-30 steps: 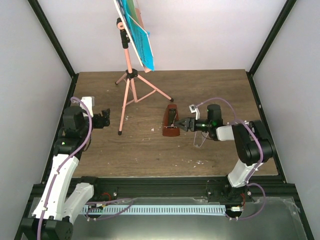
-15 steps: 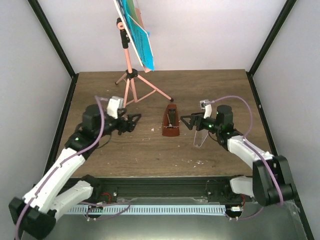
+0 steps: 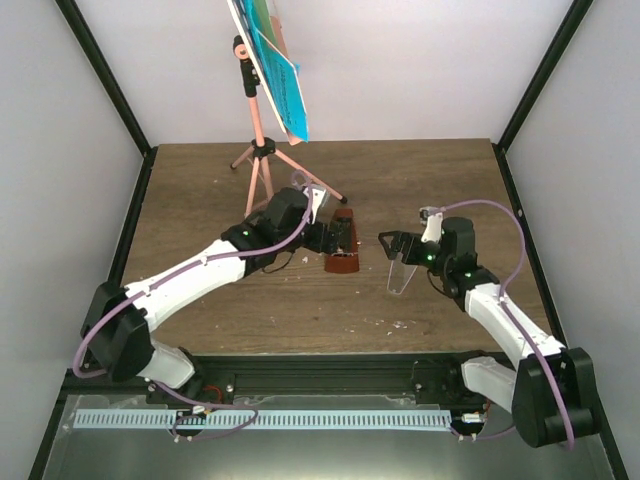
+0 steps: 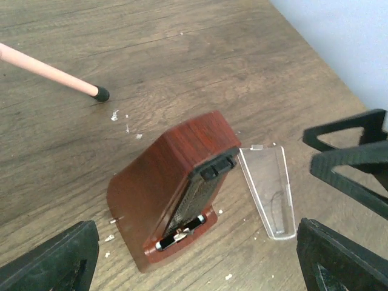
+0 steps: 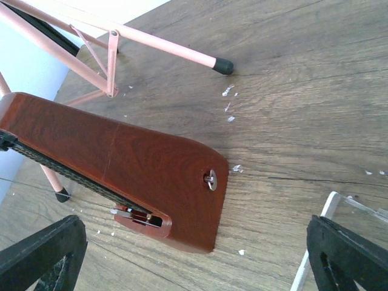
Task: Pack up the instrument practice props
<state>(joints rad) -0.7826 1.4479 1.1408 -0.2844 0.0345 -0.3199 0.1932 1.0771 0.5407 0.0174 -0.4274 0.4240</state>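
Observation:
The reddish-brown metronome stands on the wooden table, its face uncovered. Its clear plastic cover lies flat just to its right. My left gripper is open, right beside the metronome's left side. In the left wrist view the metronome sits just ahead between the wide fingers, and the cover lies to the right of it. My right gripper is open and empty, to the right of the metronome. The right wrist view shows the metronome's side. The pink music stand stands behind, with blue pages on its desk.
The stand's pink legs with black feet spread near the metronome. Small white crumbs are scattered on the table. Black frame posts and white walls enclose the table on three sides.
My left arm has swung from the far left across to the metronome. My right gripper has drawn back a little to the right of the metronome. Metronome and cover have not moved.

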